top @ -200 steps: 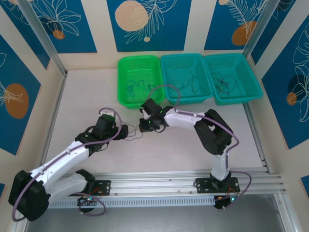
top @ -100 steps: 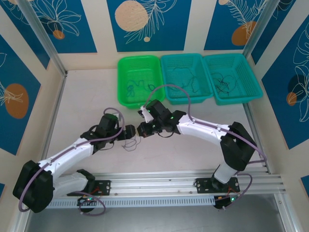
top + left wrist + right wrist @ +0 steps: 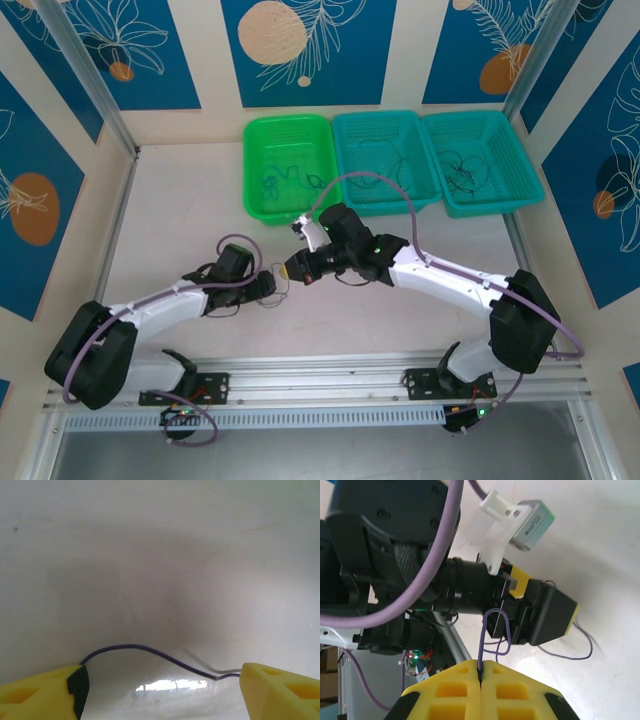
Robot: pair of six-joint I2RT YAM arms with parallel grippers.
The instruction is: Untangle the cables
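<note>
Top cam: both arms reach in over the white table (image 3: 180, 220), tips close together. The left gripper (image 3: 268, 285) points right. The right gripper (image 3: 295, 268) points left and sits just up and right of it. A thin purple cable (image 3: 283, 292) lies between the two tips, too fine here to trace its route. Along the far edge sit a green basket (image 3: 252, 170), a middle teal basket (image 3: 390, 206) and a right teal basket (image 3: 492, 208), side by side. Each holds loose dark cables (image 3: 285, 180).

Left wrist cam: the left gripper's yellow fingers (image 3: 40, 695) are spread wide with nothing clamped between them. The purple cable runs along the table from beside one fingertip, arcs up, then dips toward the other. Can't tell whether it touches either.

Right wrist cam: the right gripper's yellow fingers (image 3: 450, 695) are pressed together with the purple cable pinched in the seam. From the pinch the cable rises into a narrow loop in front of the left gripper's black-and-yellow fingertip. More of the cable lies on the table just right of that fingertip.
</note>
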